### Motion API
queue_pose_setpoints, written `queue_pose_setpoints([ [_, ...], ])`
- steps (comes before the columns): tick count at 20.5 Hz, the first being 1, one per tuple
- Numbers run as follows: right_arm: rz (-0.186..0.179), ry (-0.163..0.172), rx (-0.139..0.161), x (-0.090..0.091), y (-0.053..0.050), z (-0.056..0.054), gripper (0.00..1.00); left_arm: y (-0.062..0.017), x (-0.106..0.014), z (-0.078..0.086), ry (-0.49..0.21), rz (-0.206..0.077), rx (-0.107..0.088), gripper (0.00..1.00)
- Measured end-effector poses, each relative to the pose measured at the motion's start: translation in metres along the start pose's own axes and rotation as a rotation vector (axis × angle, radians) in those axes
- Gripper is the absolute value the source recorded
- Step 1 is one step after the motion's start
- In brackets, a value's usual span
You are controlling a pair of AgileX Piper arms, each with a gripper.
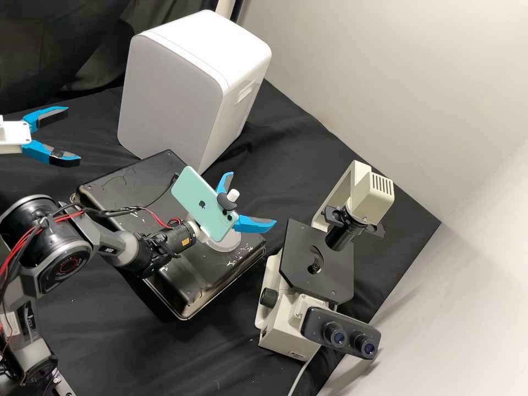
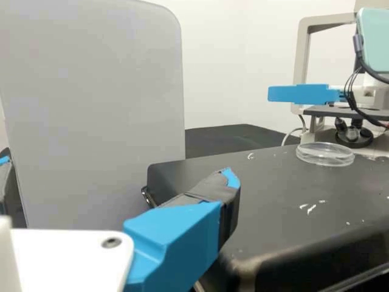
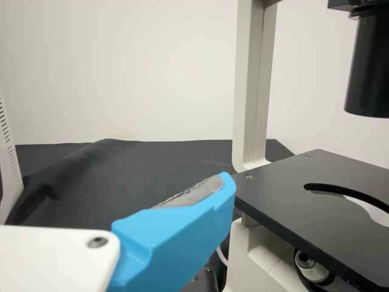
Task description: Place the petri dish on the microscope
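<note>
The right gripper is held with its two blue fingers spread apart and nothing between them, above the right end of the black tray and just left of the microscope. Its fingers are pointed rightward at the black stage, and one fingertip is seen close to the stage's edge in the right wrist view. The right arm is brought in from the near left, with its forearm stretched roughly level over the tray. A mint-green phone is carried on its wrist. A small logo is borne on the phone's back, and small print on the arm and on the microscope's base cannot be made out. The left gripper is held at the far left over the black bench, with its fingers likewise apart and empty, pointed toward the white box. The clear petri dish is laid flat on the tray's right end, under the right gripper and untouched by it. Being round, the dish shows no long axis.
</note>
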Motion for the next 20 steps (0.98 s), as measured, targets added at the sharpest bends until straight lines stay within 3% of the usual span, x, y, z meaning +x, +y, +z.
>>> queue_pose_setpoints([
  [12,-0.001,-0.001,0.0,-0.002,-0.001,0.002,1.0,0.0,0.0,0.0,0.0,0.0,0.0,1.0],
  [17,-0.021,-0.023,0.005,-0.018,-0.013,0.011,1.0,-0.0001,0.0,0.0,0.0,-0.001,0.001,1.0],
  [20,-0.037,0.0,0.005,-0.026,-0.021,0.009,1.0,-0.0001,0.0,0.0,0.0,-0.001,0.001,1.0],
])
